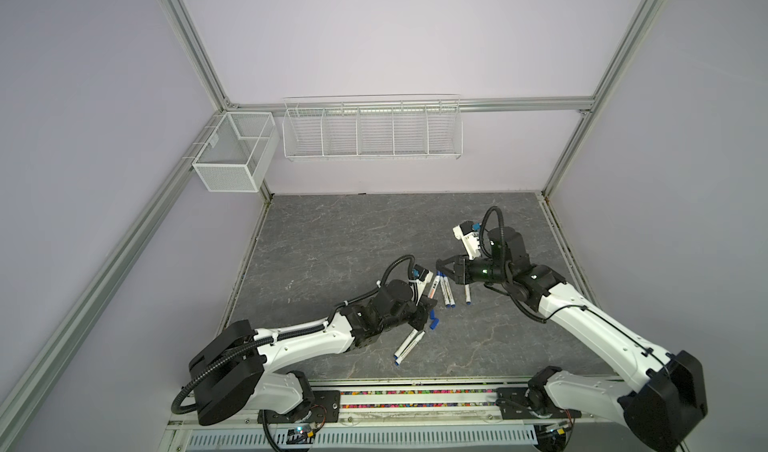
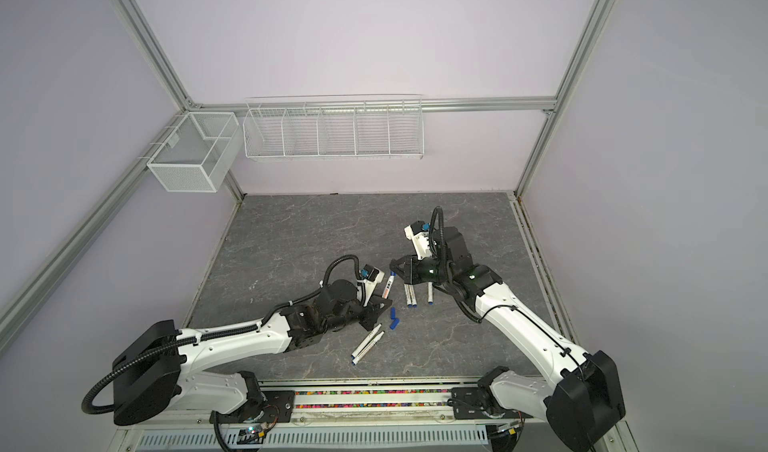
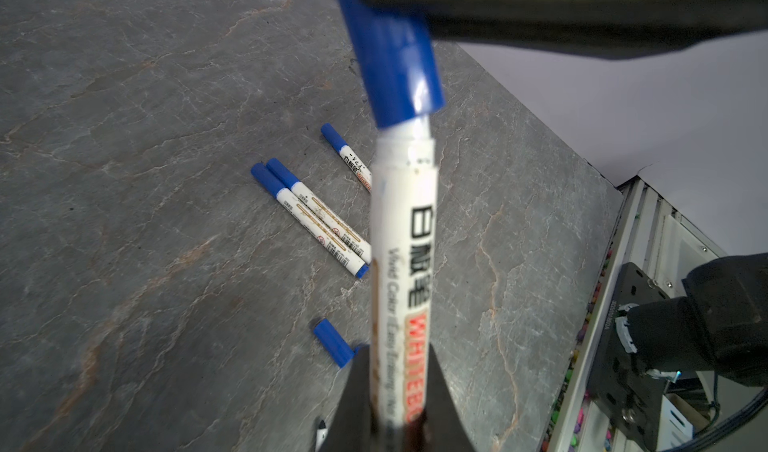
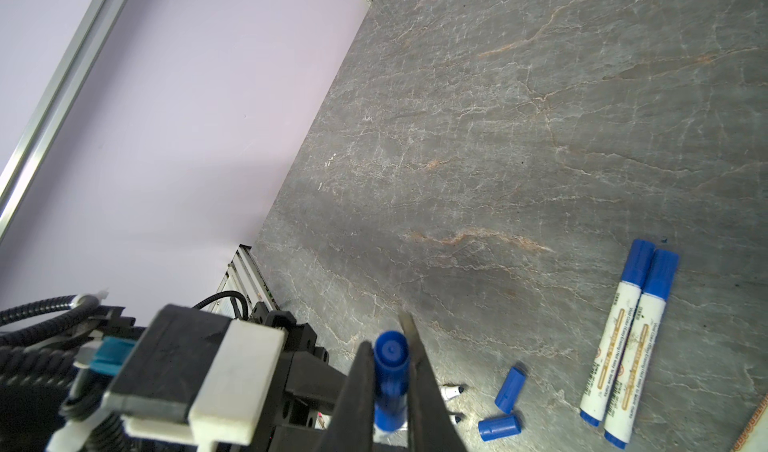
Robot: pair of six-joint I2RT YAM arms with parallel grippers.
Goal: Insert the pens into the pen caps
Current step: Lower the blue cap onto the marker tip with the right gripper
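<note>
My left gripper [image 3: 399, 404] is shut on a white pen [image 3: 403, 263] with red and black print. The pen's tip sits partly inside a blue pen cap [image 3: 395, 55], with a white neck still showing. My right gripper [image 4: 386, 333] is shut on that cap [image 4: 390, 371]. In both top views the two grippers meet mid-table, left [image 1: 429, 304] and right [image 1: 439, 265]. Two loose caps [image 1: 433, 320] lie beside the left gripper, and two uncapped pens [image 1: 409, 342] lie nearer the front. Three capped pens [image 1: 446, 292] rest under the right gripper.
The grey stone-patterned table [image 1: 332, 242] ends at lilac walls behind and to both sides. A white mesh box [image 1: 232, 151] hangs on the left frame and a wire rack [image 1: 372, 130] on the back frame. A rail with coloured bits [image 1: 415, 400] runs along the front edge.
</note>
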